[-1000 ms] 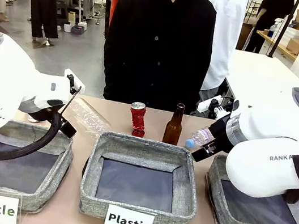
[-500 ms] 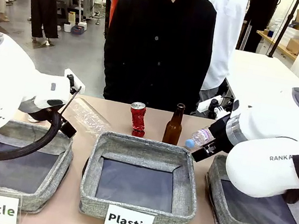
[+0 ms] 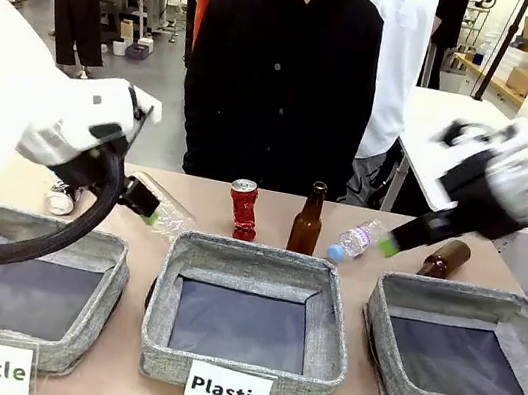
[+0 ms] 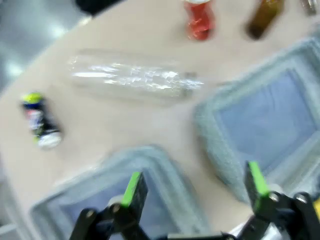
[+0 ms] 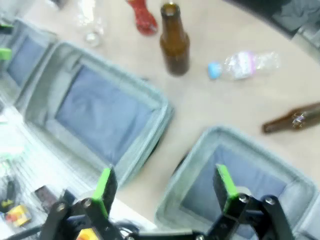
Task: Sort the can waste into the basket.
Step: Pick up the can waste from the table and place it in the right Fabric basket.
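The red can [image 3: 243, 209] stands crushed at the table's far middle, and the dark can [image 3: 61, 197] lies at the far left. Both appear in the left wrist view, the red can [image 4: 199, 20] at the top and the dark can [image 4: 40, 120] at the left. The basket signed "Can" [image 3: 394, 392] sits front right with nothing in it. My left gripper [image 3: 141, 202] hangs open above the table near a clear bottle. My right gripper [image 3: 393, 242], blurred, is open above the Can basket's far rim [image 5: 220, 135]. Both wrist views show the green fingertips of the left gripper [image 4: 195, 185] and the right gripper [image 5: 165, 184] wide apart, holding nothing.
A brown bottle [image 3: 307, 220] stands beside the red can. Another brown bottle [image 3: 444, 258] lies behind the Can basket. A small plastic bottle [image 3: 356, 241] and a large clear bottle [image 3: 166, 207] lie on the table. Baskets signed "Plastic" [image 3: 234, 375] and "Bottle" [image 3: 66, 352] sit in front. A person stands opposite.
Both arms have risen and swung away from the baskets, the right one still blurred. The lying brown bottle and the dark can have come into view.
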Controlling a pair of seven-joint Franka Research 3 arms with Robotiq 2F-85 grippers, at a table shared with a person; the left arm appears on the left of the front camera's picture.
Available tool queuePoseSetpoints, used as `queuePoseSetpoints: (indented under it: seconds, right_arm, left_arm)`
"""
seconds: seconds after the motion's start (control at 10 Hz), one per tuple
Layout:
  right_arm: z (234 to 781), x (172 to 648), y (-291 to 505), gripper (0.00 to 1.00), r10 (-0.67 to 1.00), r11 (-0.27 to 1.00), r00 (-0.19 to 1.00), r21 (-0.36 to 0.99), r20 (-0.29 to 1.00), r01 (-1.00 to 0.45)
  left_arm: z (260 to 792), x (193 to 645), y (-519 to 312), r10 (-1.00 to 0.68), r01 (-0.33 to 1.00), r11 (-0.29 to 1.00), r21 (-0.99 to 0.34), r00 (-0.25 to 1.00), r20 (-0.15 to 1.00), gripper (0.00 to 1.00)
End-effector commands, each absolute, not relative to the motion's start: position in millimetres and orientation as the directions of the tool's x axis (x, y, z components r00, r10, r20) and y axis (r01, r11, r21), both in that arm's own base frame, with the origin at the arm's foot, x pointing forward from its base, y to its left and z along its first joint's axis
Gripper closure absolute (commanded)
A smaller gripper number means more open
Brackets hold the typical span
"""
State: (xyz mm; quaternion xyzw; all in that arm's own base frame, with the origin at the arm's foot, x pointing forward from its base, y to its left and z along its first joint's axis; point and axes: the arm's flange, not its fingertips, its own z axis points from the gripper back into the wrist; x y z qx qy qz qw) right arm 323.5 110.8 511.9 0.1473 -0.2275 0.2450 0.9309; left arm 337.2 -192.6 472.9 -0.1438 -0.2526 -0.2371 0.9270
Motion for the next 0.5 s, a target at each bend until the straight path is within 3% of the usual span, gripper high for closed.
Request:
queuePoseSetpoints:
  seconds: [0.0, 0.1, 0.4]
  right_arm:
    - [552.4, 290.0, 42.2, 0.00, 0.201, 0.858, 0.865, 0.343, 0.460, -0.381]
    - [548.0, 277.3, -3.3, 0.00, 0.075, 0.829, 0.887, 0.466, 0.456, -0.310]
    - [497.8, 229.5, -115.7, 0.00, -0.306, 0.662, 0.848, 0.737, 0.432, -0.136]
  left_arm:
    - [509.6, 278.4, -128.6, -0.321, 0.583, 0.709, -0.397, 0.768, 0.553, 0.00]
    - [514.6, 250.0, -86.6, -0.261, 0.579, 0.693, -0.429, 0.757, 0.599, 0.00]
    - [491.9, 172.3, 81.7, 0.162, 0.366, 0.716, -0.595, 0.742, 0.651, 0.00]
